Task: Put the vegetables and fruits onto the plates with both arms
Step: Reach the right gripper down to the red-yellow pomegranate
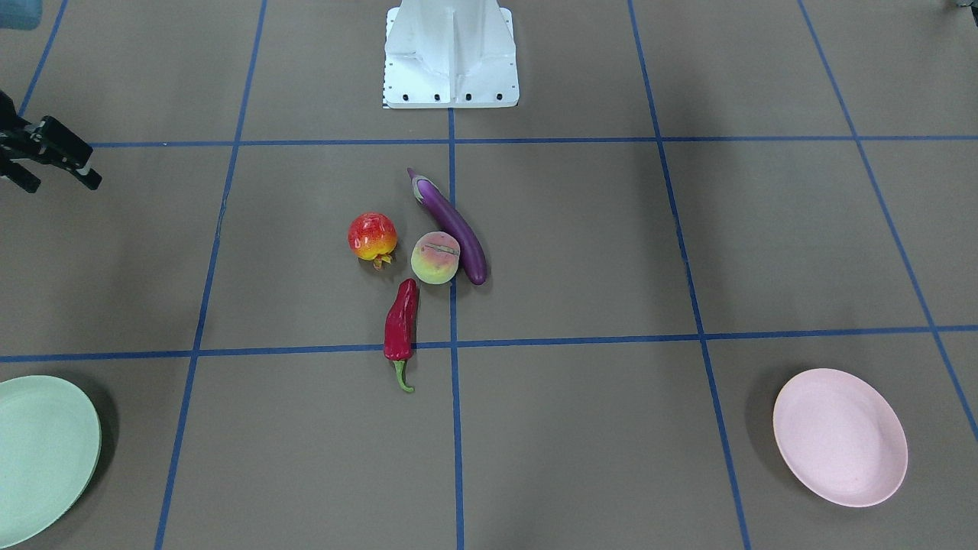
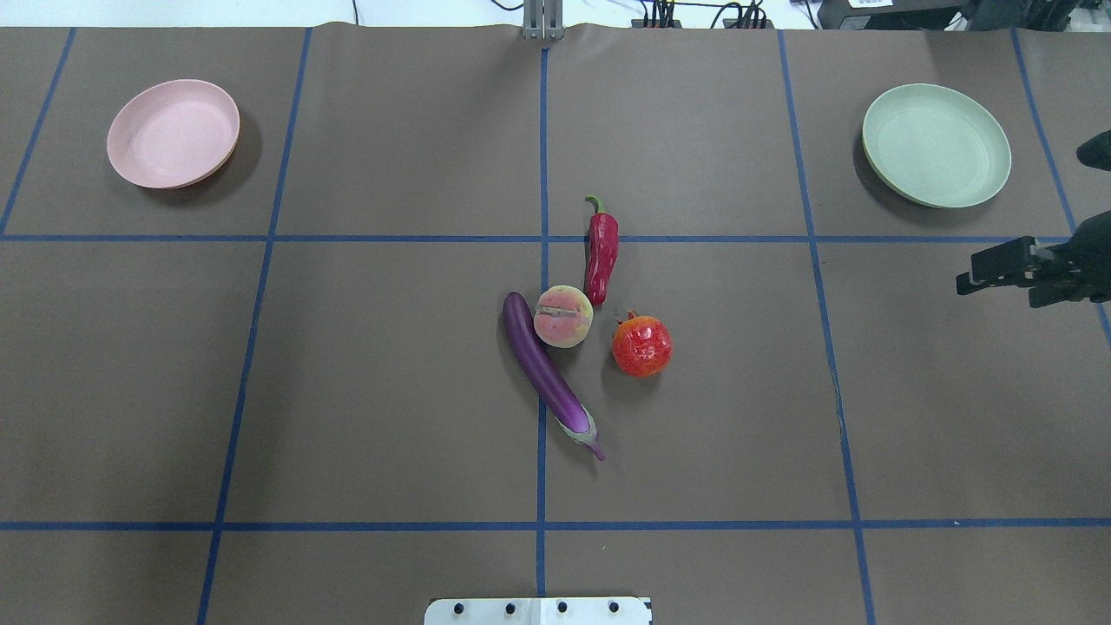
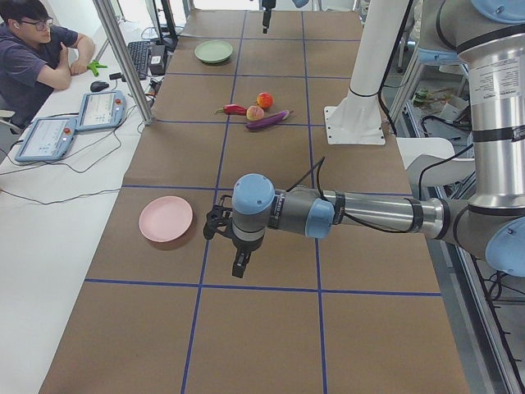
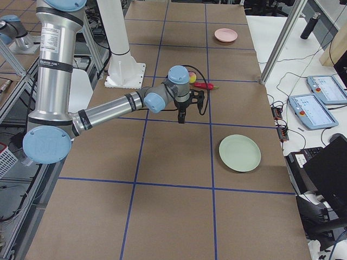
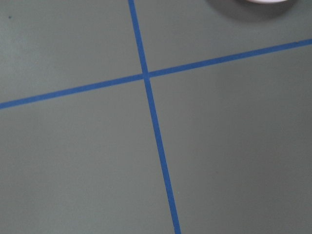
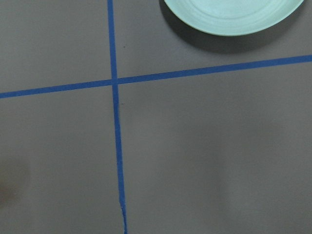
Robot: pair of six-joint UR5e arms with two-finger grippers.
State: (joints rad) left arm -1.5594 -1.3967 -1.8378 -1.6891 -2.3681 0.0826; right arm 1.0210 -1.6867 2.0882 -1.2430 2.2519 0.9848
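Note:
The purple eggplant (image 1: 454,225), the peach (image 1: 435,258), the pomegranate-like fruit (image 1: 373,237) and the red chili (image 1: 401,321) lie close together at the table's middle. The eggplant touches the peach. The pink plate (image 1: 840,439) is empty at the far corner on my left side. The mint green plate (image 1: 38,451) is empty on my right side. My right gripper (image 1: 61,183) hovers open and empty near the green plate, far from the produce. My left gripper (image 3: 225,254) hangs next to the pink plate (image 3: 166,219); I cannot tell whether it is open.
The white robot base (image 1: 451,53) stands behind the produce. Blue tape lines grid the brown table. An operator (image 3: 33,49) sits at a side desk with two teach pendants (image 3: 74,123) and cables.

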